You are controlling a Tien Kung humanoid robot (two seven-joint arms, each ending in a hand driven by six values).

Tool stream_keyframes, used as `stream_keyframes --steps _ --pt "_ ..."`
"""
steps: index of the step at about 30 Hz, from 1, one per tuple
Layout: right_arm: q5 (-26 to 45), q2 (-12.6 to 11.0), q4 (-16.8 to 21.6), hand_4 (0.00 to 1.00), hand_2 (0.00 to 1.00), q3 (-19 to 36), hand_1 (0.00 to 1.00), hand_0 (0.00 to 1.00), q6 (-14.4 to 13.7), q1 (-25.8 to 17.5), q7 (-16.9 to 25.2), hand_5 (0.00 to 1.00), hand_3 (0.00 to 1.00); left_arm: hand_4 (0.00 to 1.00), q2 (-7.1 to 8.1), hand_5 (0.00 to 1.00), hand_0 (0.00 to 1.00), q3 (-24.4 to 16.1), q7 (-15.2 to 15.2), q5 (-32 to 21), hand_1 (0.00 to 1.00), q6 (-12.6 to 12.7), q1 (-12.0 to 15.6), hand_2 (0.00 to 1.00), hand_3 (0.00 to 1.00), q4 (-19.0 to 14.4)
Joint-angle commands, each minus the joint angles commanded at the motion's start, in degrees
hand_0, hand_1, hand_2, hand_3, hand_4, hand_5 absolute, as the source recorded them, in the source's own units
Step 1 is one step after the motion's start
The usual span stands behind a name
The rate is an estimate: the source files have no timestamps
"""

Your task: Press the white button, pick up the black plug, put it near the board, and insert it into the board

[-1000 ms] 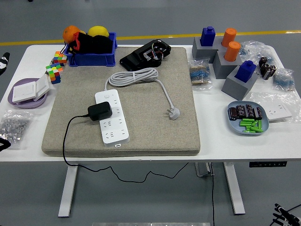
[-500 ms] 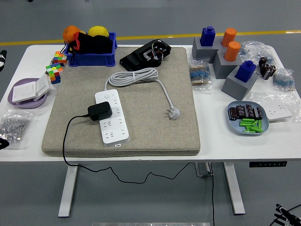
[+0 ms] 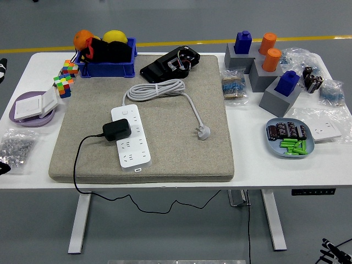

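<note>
On the white board (image 3: 131,136) sits the black plug (image 3: 117,130), no fingers touching it.

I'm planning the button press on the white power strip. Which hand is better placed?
Left, probably. The left hand shows at the left edge; the power strip lies left of centre. The right hand is visible at the bottom right corner.

Left hand (image 3: 3,168) at the picture's left edge, mostly cut off.
</note>
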Motion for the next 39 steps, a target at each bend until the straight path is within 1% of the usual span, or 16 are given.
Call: stream_keyframes --steps 17,39 --pt "-0.49 0.51 0.18 0.727 0.696 1.07 0.718 0.793 -0.10 -0.32 0.17 0.468 0.637 0.785 -0.67 0.002 0.873 -0.46 0.27 0.06 0.925 -0.29 0.91 0.886 0.875 -0.66" --pt "-0.63 0.56 0.16 0.727 0.696 1.38 0.718 0.793 -0.12 -0.17 0.19 0.469 0.637 0.784 -0.89 0.002 0.872 -0.39 0.62 0.12 0.922 -0.58 0.80 0.884 0.873 -1.28"
